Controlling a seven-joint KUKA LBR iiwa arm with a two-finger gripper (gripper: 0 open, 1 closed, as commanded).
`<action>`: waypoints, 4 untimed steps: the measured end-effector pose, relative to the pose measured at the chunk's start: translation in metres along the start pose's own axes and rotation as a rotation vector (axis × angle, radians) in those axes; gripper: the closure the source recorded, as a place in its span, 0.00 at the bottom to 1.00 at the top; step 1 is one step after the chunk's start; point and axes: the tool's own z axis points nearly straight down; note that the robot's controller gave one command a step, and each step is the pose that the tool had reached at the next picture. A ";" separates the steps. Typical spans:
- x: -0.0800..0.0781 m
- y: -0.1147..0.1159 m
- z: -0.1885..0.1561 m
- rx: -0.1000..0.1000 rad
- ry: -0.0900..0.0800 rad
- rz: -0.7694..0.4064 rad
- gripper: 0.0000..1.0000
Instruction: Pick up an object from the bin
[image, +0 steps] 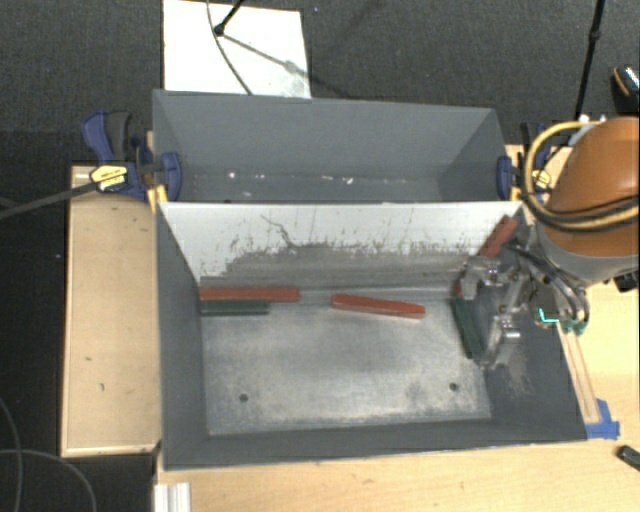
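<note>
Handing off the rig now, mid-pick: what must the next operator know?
Gripper: low at the right side of the grey metal bin, next to a dark green flat bar; hold unconfirmed.
Others: red flat bar mid-floor by the back wall; second red flat bar with second dark green bar alongside, back left; red piece at right wall.
Done: nothing lifted clear.
Left: grasp one, lift out.
</note>
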 end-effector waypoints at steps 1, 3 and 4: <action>-0.051 0.035 0.048 -0.001 -0.008 0.120 0.00; -0.038 0.058 0.058 -0.001 -0.002 0.086 0.00; -0.070 0.045 0.175 0.000 -0.001 0.357 0.00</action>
